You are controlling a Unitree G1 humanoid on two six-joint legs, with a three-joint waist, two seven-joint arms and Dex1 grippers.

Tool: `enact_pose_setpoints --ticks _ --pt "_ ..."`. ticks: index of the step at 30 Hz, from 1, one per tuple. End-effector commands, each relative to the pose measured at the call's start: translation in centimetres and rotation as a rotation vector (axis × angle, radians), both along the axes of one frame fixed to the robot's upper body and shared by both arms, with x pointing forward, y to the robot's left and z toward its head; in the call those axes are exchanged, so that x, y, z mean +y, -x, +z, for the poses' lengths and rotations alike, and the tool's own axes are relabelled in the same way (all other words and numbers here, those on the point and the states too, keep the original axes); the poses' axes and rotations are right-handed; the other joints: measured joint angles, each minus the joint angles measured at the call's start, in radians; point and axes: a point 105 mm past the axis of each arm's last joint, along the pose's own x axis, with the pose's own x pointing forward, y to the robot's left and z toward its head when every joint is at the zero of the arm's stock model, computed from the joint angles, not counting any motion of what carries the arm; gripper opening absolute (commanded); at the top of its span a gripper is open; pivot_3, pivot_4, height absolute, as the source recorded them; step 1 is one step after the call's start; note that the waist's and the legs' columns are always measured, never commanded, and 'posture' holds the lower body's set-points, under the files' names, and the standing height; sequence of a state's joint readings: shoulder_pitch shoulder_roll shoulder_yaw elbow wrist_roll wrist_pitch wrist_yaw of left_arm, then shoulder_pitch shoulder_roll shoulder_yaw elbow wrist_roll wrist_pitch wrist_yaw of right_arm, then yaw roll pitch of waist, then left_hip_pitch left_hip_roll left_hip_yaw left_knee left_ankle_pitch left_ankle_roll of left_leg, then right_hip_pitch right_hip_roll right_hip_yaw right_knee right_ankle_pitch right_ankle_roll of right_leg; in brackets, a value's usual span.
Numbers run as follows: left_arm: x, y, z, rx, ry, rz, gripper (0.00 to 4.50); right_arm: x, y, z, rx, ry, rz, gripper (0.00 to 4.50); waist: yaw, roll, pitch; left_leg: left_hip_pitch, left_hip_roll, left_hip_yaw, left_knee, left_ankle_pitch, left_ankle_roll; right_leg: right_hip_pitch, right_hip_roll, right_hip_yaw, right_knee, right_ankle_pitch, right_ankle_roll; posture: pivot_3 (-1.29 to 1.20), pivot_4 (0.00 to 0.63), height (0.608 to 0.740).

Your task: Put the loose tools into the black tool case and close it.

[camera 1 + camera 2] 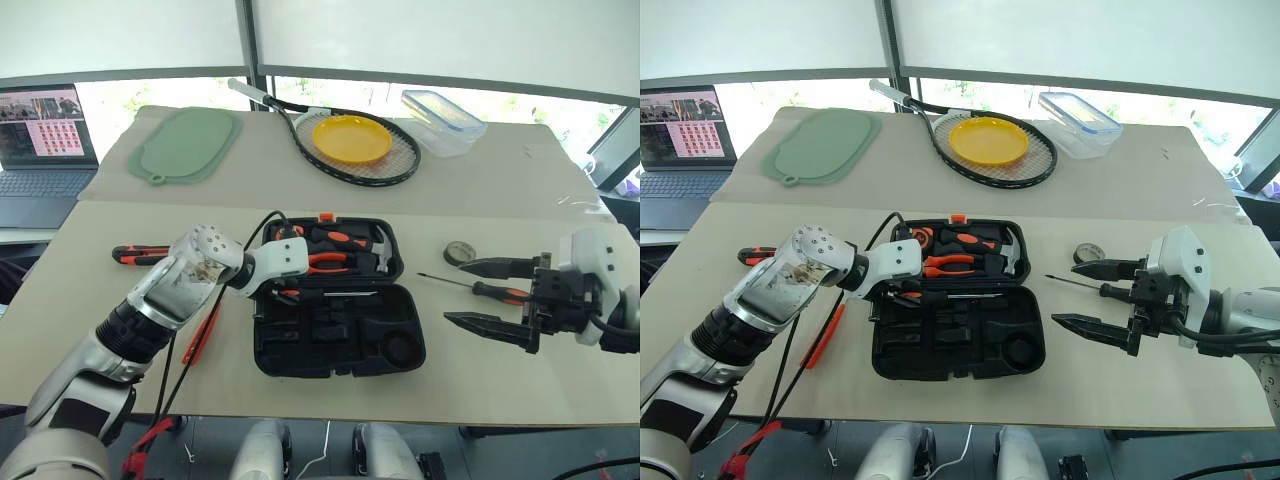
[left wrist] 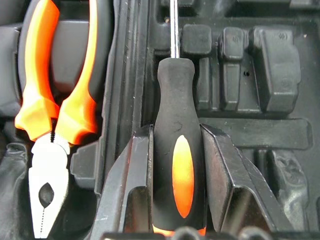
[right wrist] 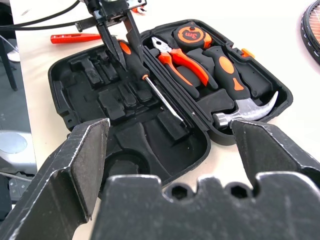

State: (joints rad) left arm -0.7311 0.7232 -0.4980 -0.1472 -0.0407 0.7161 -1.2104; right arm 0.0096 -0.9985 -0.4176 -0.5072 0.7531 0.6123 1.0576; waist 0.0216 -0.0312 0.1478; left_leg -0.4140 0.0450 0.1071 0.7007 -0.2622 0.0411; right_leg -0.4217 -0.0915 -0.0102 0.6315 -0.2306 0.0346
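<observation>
A black moulded tool case (image 1: 340, 340) lies open on a pale beige tabletop (image 1: 500, 390). Inside are pliers (image 2: 50, 115) with bright orange handles and silvery steel jaws, and a hammer (image 3: 240, 107) with a black-and-orange grip and shiny steel head. A screwdriver (image 2: 179, 150) has a black handle with an orange oval inset. Farther back sit a yellow plate (image 1: 352, 138), a sage-green mat (image 1: 185, 145), and a black-framed racket (image 1: 400, 170).

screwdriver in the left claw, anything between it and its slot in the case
Nothing visible. The left claw grips the screwdriver right over the black tool case, shaft along the hinge-side recess; the pliers lie in the other half.
</observation>
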Motion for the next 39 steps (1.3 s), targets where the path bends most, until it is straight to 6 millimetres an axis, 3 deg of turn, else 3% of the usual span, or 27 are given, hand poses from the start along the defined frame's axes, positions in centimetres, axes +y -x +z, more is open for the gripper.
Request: enact_pose_setpoints --ticks 1,3,4,8,10,15,18,25,39 --pt "-0.2 0.0 0.5 -0.042 -0.008 -0.02 0.88 0.0 0.1 1.2 -0.058 -0.011 -0.005 4.5 0.001 0.0 0.0 0.0 0.0 0.0 0.0 0.0 0.0 0.0 0.0 0.0 0.0 0.0 0.0 0.0 0.15 0.738" --pt "-0.1 -0.2 0.4 -0.043 -0.011 -0.014 0.88 0.0 0.1 1.2 -0.057 -0.012 -0.007 4.5 0.001 0.0 0.0 0.0 0.0 0.0 0.0 0.0 0.0 0.0 0.0 0.0 0.0 0.0 0.0 0.0 0.15 0.738" --pt "-0.1 -0.2 0.4 -0.043 -0.01 -0.009 1.38 -0.1 0.0 1.2 -0.057 -0.013 -0.008 4.5 0.001 0.0 0.0 0.0 0.0 0.0 0.0 0.0 0.0 0.0 0.0 0.0 0.0 0.0 0.0 0.0 0.15 0.738" --pt "0.0 -0.4 0.8 -0.05 -0.003 -0.003 2.7 0.0 0.0 1.1 -0.056 -0.015 -0.008 4.5 0.003 0.0 0.0 0.0 0.0 0.0 0.0 0.0 0.0 0.0 0.0 0.0 0.0 0.0 0.0 0.0 0.15 0.738" --pt "0.1 -0.3 2.5 -0.059 0.033 -0.005 3.38 0.0 0.1 1.1 -0.053 -0.014 -0.005 4.5 0.004 0.0 0.0 0.0 0.0 0.0 0.001 0.0 0.0 0.0 0.0 0.0 0.0 0.0 0.0 0.0 0.15 0.738" --pt "0.3 0.1 6.2 -0.074 0.122 -0.024 3.38 -0.2 0.3 0.9 -0.044 -0.013 -0.006 4.5 0.002 0.0 0.0 -0.001 0.0 0.0 0.001 0.0 0.0 0.0 0.0 0.0 0.0 0.0 0.0 0.0 0.15 0.738" --pt "0.0 -0.1 6.7 -0.089 0.15 -0.038 2.63 -0.3 0.2 0.8 -0.041 -0.011 -0.007 4.5 0.002 0.0 0.0 -0.001 0.0 0.0 0.001 0.0 0.0 0.0 0.0 0.0 0.0 0.0 0.0 0.0 0.15 0.738" --pt "-1.1 -0.8 3.2 -0.115 0.096 -0.103 0.05 -0.3 -0.1 0.5 -0.045 0.004 -0.009 4.5 0.002 0.0 0.0 -0.001 0.0 0.0 0.001 0.0 0.0 0.0 0.0 0.0 0.0 0.0 0.001 0.0 0.15 0.738" --pt "-0.7 -1.2 -1.5 -0.108 -0.048 -0.143 0.05 -0.5 -0.7 0.2 -0.045 0.016 -0.026 4.5 0.003 0.0 0.0 0.0 0.0 0.0 0.002 0.0 0.001 0.001 0.0 0.0 0.0 0.0 0.001 0.0 0.15 0.738"
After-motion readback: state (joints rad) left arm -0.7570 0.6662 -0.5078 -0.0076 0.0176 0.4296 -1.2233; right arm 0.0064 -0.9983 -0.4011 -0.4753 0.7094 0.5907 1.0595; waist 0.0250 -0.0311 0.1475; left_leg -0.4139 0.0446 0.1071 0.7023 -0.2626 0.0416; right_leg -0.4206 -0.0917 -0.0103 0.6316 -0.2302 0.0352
